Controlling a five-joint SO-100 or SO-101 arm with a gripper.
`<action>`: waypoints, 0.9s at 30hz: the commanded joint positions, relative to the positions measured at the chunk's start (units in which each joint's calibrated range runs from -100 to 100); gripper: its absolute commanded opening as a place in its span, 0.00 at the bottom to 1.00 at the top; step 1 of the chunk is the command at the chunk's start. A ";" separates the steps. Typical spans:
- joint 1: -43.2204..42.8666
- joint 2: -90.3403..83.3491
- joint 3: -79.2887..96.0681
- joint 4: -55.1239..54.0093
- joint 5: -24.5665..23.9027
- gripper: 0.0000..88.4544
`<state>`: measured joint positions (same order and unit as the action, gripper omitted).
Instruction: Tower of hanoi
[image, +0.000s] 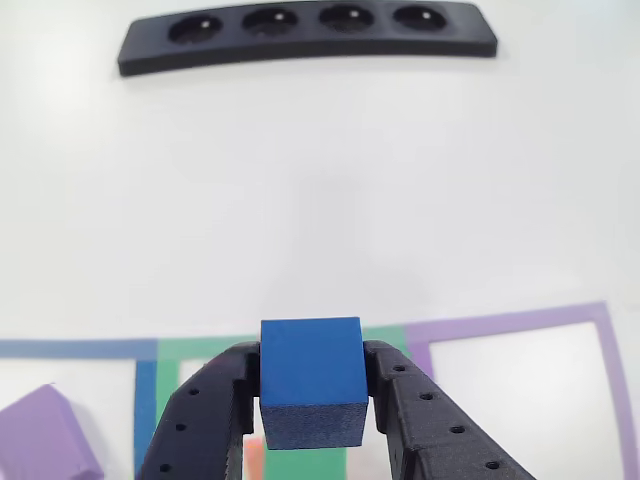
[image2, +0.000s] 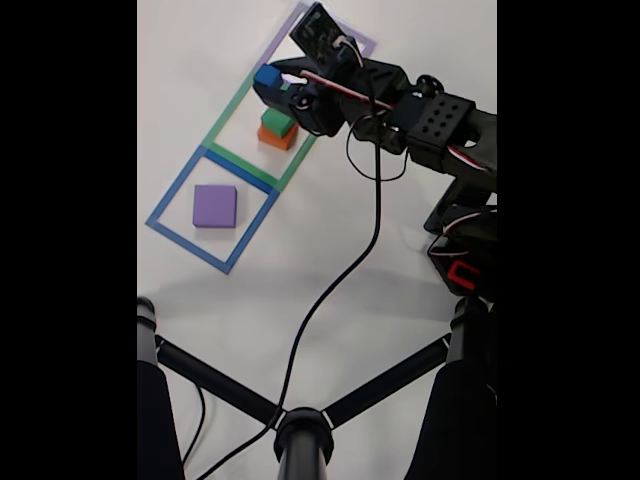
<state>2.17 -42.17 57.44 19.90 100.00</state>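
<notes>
My gripper (image: 311, 395) is shut on the small blue cube (image: 311, 378), holding it in the air between the two black fingers. In the fixed view the blue cube (image2: 267, 76) hangs above the green tape square (image2: 232, 115), where the green block (image2: 277, 122) sits on the salmon-orange block (image2: 277, 139). The flat purple block (image2: 215, 205) lies alone inside the blue tape square (image2: 170, 195). In the other view the purple block (image: 45, 435) shows at the lower left, and a sliver of the orange block (image: 254, 460) peeks out below the fingers.
A black power strip (image: 305, 38) lies at the far side of the white table. The purple tape square (image: 520, 330) sits to the right in the other view. A black tripod (image2: 300, 425) and a cable (image2: 340, 270) cross the near part of the fixed view.
</notes>
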 joint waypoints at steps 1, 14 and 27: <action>-0.84 -5.51 -18.32 27.16 0.00 0.01; -9.68 -7.35 -47.22 59.62 -10.48 0.01; -18.83 -8.15 -44.77 57.92 -6.62 0.02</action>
<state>-14.37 -49.01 9.57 81.46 90.15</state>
